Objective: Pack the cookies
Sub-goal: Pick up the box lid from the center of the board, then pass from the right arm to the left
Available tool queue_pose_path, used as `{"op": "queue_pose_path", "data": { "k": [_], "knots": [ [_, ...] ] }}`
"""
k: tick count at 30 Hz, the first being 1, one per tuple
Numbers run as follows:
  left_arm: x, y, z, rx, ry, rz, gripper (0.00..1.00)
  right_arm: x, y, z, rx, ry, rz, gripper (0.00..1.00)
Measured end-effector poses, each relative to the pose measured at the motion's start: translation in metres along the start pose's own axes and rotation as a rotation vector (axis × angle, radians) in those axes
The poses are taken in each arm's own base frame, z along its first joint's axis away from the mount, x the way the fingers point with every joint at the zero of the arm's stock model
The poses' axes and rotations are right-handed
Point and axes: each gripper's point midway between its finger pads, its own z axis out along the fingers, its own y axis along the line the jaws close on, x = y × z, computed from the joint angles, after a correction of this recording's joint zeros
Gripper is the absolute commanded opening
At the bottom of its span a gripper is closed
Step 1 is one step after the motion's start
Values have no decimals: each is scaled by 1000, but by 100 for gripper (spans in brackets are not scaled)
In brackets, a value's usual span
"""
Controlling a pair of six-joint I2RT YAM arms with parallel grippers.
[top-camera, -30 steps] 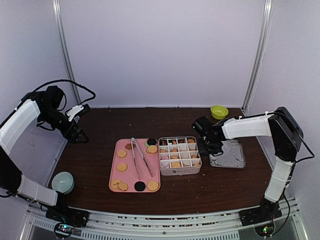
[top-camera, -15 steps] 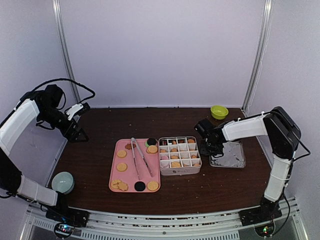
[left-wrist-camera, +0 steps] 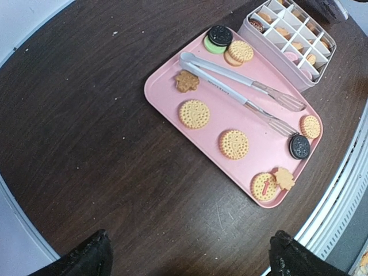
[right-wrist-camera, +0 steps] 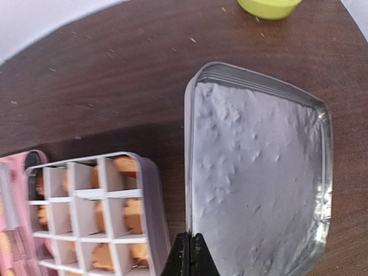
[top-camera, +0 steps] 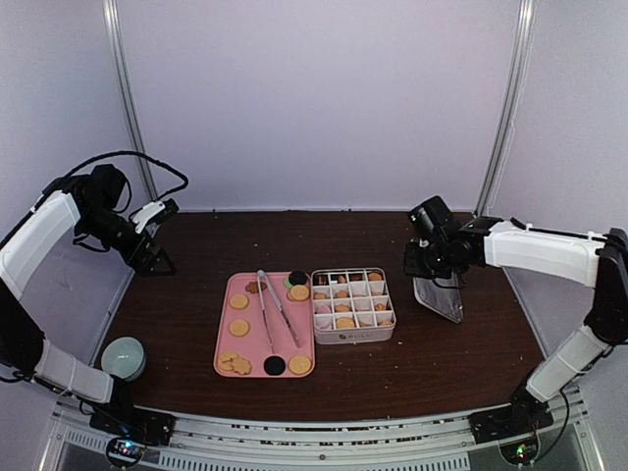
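Several cookies (right-wrist-camera: 123, 165) half-hidden behind dividers (right-wrist-camera: 86, 198)

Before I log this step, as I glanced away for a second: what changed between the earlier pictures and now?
The right jaws closed on the edge of the metal lid and lifted it off the table, tilted, as the right arm swung its elbow outward. The left jaws stayed wide open; the pink tray, tongs, cookies and divided box stayed put.
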Motion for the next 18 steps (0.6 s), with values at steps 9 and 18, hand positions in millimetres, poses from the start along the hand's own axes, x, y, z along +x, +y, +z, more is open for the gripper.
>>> {"op": "queue_pose_path", "data": {
  "k": [9, 18],
  "knots": [
    [-37, -27, -1, 201, -192, 13, 98, -37, 103, -129, -557, -124, 32, 0],
    [-94, -74, 8, 509, -332, 43, 98, -48, 192, -249, -1188, -144, 93, 0]
  ]
}}
